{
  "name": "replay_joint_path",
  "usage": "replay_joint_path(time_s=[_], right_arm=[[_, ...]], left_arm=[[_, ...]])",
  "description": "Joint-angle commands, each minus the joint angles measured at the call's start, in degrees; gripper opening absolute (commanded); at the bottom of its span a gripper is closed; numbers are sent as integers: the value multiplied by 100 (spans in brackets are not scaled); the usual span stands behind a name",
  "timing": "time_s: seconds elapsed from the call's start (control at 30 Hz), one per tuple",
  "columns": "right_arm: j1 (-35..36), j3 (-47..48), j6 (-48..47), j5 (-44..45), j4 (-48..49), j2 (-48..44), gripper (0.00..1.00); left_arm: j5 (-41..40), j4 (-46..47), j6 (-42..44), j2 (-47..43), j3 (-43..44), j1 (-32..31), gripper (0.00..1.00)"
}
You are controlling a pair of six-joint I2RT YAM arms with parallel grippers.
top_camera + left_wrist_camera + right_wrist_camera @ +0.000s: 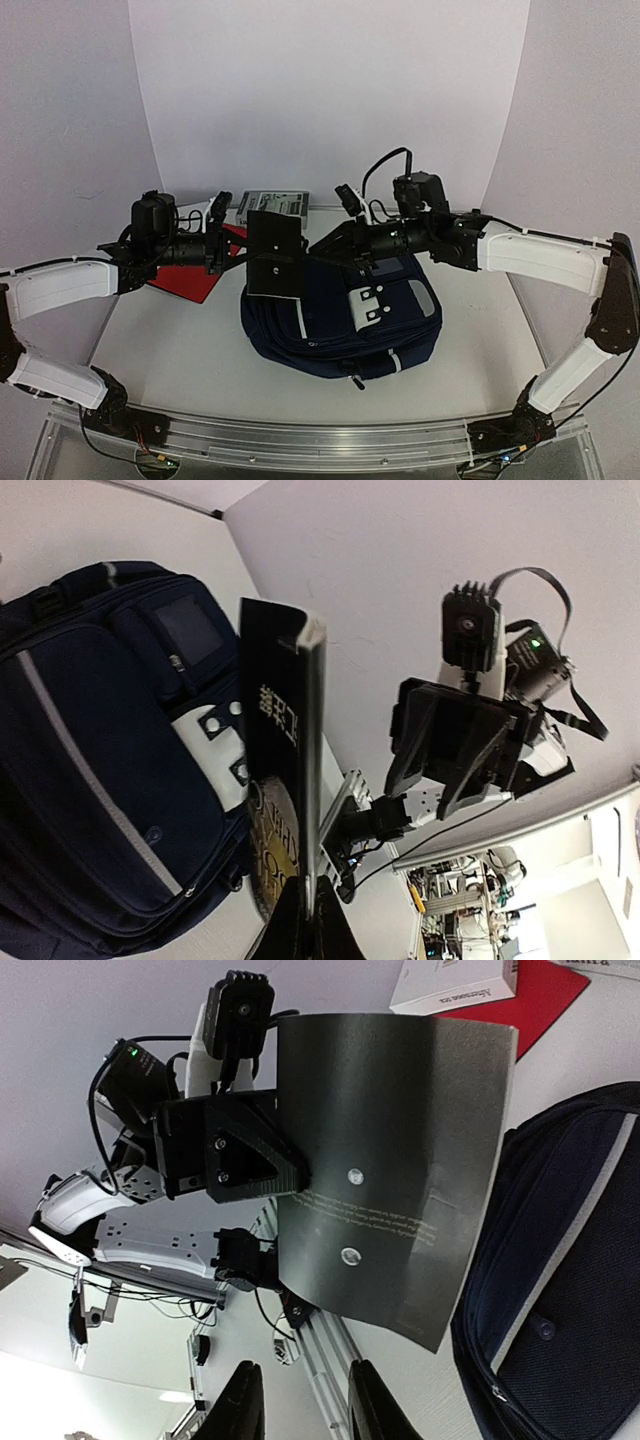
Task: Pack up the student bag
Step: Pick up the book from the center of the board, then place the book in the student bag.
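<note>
The left end effector (285, 1165) is clenched on one edge of a black book (400, 1160), held upright at frame centre in the top view. The right end effector (305, 1400) stands released, with nothing between its fingers. To do this well, I judge the left should keep its pinch firm while the right draws clear, then lower the book edge-first. Below it, mid-tabletop (170, 340), lies the bag (320, 320): navy, white stripe, grey two-buckle flap. I cannot see whether it is open.

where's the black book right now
Top view, left of centre: the black book hangs clamped in the left tool, over the left end of the student bag.
</note>
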Motion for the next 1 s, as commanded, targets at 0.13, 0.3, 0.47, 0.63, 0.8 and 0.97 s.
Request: replay_joint_path(time_s=[0.13,0.3,0.47,0.63,0.8,0.97], right_arm=[[514,1299,-1004,3232,-2393,566,69],[978,2027,-952,4593,-3240,1431,68],[1246,2580,-732,4973,-3411,2254,62],[1292,2997,-651,5086,-3507,2977,52],[1292,3211,-634,4915,-3555,3387,40],[1296,3339,-640,4873,-3545,3552,35]], left_arm=[[-1371,-2029,229,-374,247,939,0],[-1520,-2426,226,-561,114,1678,0],[-1627,-2588,200,-832,-87,2075,0],[-1575,-2660,212,-924,-216,2108,0],[-1459,-2710,234,-974,-304,2112,0],[-1410,-2712,253,-996,-351,2118,0]])
